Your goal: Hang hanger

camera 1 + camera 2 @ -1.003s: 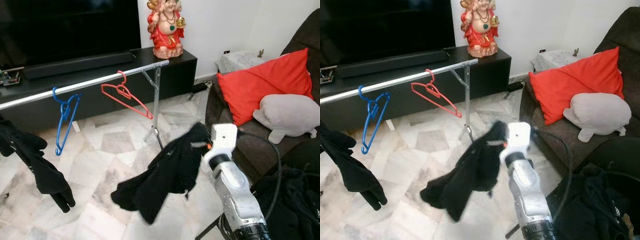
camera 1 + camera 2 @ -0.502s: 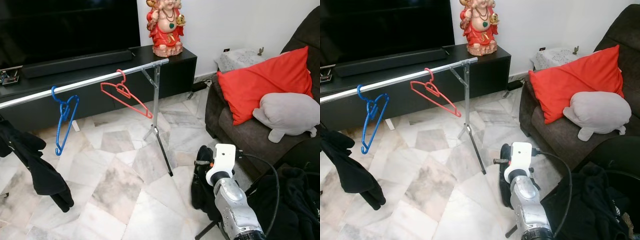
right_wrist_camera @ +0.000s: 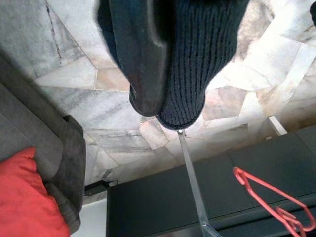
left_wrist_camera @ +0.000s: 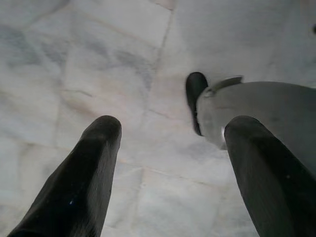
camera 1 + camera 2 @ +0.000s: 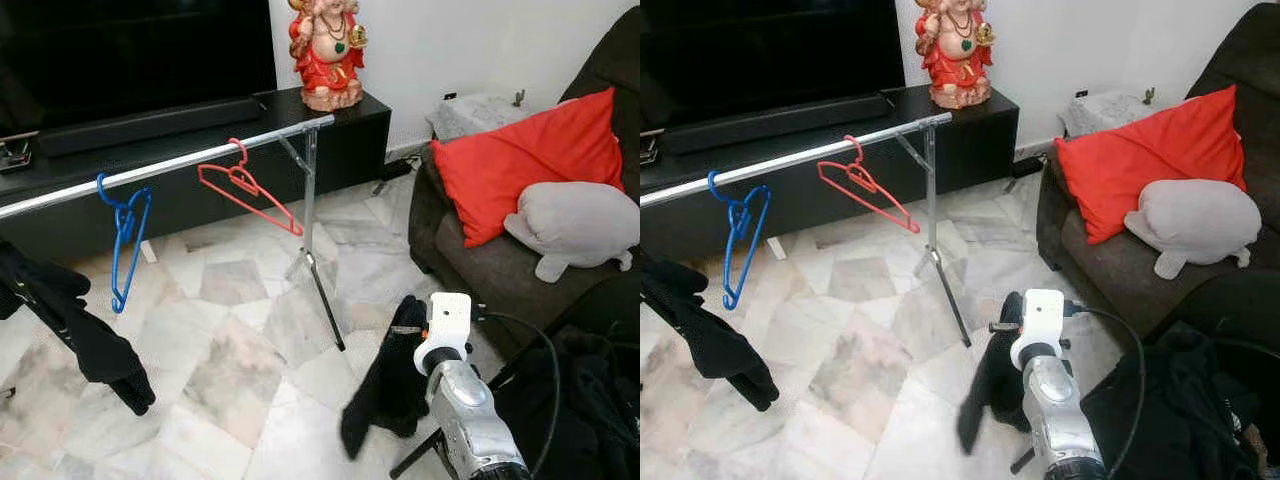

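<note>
far left, a black garment (image 5: 75, 325) hangs off the silver rail (image 5: 170, 167), drooping toward the marble floor (image 5: 230, 360). next along the rail is a blue hanger (image 5: 122, 235), then a red hanger (image 5: 250, 193), both hooked on and hanging free, well apart from each other. the rail ends at a slanted metal leg (image 5: 322, 290) that meets the floor near the middle of the room. behind the rail stands a low black tv cabinet (image 5: 350, 130) with a soundbar (image 5: 140, 125) and a red figurine (image 5: 325, 50) on it.

lower right, the right gripper (image 5: 405, 335) reaches forward from its silver arm, and a black knitted cloth (image 5: 385, 395) hangs down from it, clear of the floor. the right wrist view shows what the head views hide: one black finger (image 3: 136, 54) lies pressed against the knit, so the jaws are clamped on the cloth, and past it the metal leg and the red hanger can be seen against the dark cabinet.

the left wrist view looks straight down at pale marble between the left gripper (image 4: 170, 153) fingers, which are spread wide with nothing between them; the robot's grey foot (image 4: 256, 111) stands on the tiles there.

far right, a dark sofa (image 5: 500, 280) carries a red cushion (image 5: 530, 160) and a grey pillow (image 5: 575, 225), with dark clothing (image 5: 590, 410) heaped in the corner below.
</note>
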